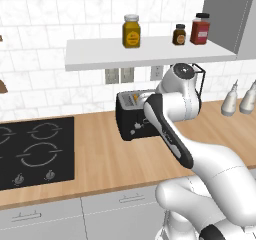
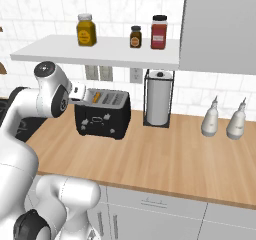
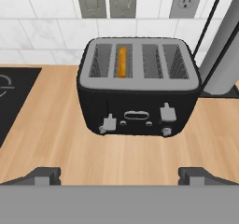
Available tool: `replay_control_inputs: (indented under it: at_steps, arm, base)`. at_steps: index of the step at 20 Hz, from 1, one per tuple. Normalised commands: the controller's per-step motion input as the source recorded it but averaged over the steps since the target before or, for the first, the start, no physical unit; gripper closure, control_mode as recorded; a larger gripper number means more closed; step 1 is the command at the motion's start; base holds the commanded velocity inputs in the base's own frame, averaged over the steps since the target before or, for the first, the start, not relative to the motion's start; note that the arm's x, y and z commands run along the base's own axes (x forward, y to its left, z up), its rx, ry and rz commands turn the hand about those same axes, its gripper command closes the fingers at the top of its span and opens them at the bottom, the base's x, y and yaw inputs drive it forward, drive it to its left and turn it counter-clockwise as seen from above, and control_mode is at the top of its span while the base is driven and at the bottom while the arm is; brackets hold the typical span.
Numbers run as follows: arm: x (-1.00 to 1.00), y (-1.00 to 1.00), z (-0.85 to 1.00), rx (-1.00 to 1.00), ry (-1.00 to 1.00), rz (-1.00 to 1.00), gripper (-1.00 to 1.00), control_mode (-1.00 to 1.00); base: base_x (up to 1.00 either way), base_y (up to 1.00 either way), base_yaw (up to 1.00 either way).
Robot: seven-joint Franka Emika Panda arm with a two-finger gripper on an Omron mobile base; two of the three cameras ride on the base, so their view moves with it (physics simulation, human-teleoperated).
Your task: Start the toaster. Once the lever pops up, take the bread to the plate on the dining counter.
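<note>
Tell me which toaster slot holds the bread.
The second slot from the left in the hand view: the bread shows orange inside it; the other toaster slots look empty.

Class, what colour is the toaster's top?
Pale silvery grey, above a black body; toaster, clearest in the hand view.

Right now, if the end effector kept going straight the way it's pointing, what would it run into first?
Most likely the toaster: it sits centered ahead of the open end effector, front levers facing it, bread in one slot. Only bare counter lies between, though depth is hard to judge.
</note>
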Motion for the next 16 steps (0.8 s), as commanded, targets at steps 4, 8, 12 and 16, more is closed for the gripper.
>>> replay_control_inputs:
  at_steps: [4, 8, 12, 16]
  arm:
    - [0.0, 0.0, 0.0, 0.0, 0.0, 0.0, -1.0, -1.0]
    - [0.0, 0.0, 0.0, 0.0, 0.0, 0.0, -1.0, -1.0]
    - [0.0, 0.0, 0.0, 0.0, 0.0, 0.0, -1.0, -1.0]
    - [0.0, 0.0, 0.0, 0.0, 0.0, 0.0, -1.0, -1.0]
  base:
    - [0.0, 0.0, 0.0]
    - [0.0, 0.0, 0.0]
    - [0.0, 0.0, 0.0]
    - [0.0, 0.0, 0.0]
